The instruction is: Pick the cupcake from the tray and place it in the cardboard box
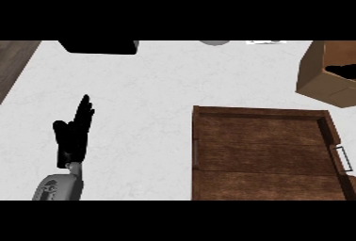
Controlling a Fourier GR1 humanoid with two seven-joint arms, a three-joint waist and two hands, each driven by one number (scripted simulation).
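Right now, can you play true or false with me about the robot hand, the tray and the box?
1. The left robot hand has straight fingers and holds nothing. True.
2. A cupcake sits in the wooden tray. False: no cupcake shows on the part of the tray in view.
3. The cardboard box is at the far right, beyond the tray. True.
4. The right robot hand is reaching into the box. True.
5. The tray stands on a white counter. True.
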